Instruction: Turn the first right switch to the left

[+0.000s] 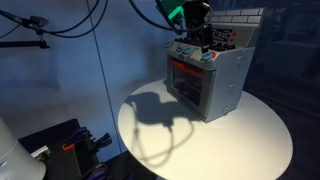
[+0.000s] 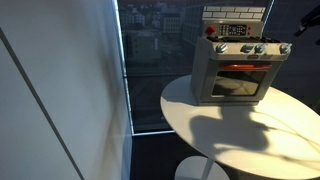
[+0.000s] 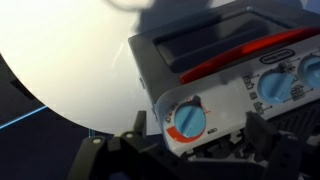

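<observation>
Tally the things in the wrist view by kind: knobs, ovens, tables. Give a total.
Blue knobs: 3
Oven: 1
Table: 1
Total: 5

A round white table carries a grey toy oven.

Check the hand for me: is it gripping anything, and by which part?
Nothing held. The hand is open, fingers spread clear of the blue knob.
</observation>
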Action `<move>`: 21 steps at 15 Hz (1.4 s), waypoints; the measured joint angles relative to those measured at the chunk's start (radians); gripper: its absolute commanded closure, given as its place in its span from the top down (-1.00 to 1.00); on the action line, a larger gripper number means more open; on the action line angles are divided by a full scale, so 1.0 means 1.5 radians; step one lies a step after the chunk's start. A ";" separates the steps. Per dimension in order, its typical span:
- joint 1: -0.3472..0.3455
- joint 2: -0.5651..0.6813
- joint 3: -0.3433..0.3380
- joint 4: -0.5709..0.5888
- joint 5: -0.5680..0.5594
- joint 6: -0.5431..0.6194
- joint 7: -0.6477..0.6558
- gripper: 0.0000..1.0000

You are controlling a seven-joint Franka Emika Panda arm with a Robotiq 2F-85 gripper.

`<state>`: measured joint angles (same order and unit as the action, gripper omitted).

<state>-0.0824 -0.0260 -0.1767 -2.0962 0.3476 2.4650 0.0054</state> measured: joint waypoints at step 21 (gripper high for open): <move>0.003 0.056 0.035 -0.007 0.207 0.163 -0.110 1.00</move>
<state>-0.0779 0.0580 -0.1242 -2.1061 0.6584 2.7096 -0.1593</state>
